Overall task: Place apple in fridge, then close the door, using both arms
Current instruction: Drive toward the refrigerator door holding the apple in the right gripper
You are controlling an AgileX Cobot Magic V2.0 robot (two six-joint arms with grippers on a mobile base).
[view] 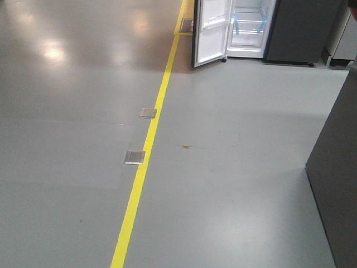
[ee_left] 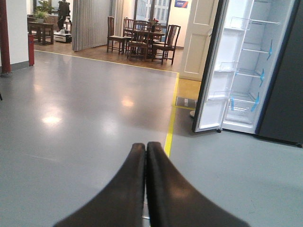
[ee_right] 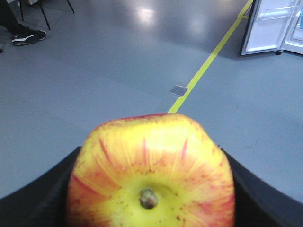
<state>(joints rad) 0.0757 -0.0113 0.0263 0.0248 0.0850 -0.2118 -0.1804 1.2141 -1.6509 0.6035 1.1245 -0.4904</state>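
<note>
Wide open grey polished floor [view: 234, 184] here, with one long yellow painted line [view: 146, 151] running from near to far. At the far end, just right of that line, stands the tall dark grey fridge with its white interior [view: 248, 47] facing us. I can't be sure whether the dark panel to its right belongs to it. Its tall door, white inside with clear shelf bins [view: 211, 33], is swung out on the left of the opening, edge toward us.

Two small square metal floor plates [view: 148, 113] sit on the left of the line, one nearer and one farther.

Now the arms. The left gripper [ee_left: 146, 156] has its black fingers pressed together with nothing between them. The right gripper [ee_right: 151, 203] is clamped on the small round red-and-yellow apple [ee_right: 151, 170], a dark finger [ee_right: 42, 198] on each side, stem dimple toward the wrist camera.

So the apple is in the right arm, well apart from the fridge, which lies ahead and to the right. The approach looks long. One apple, one open door. The left arm looks better placed for that door.
</note>
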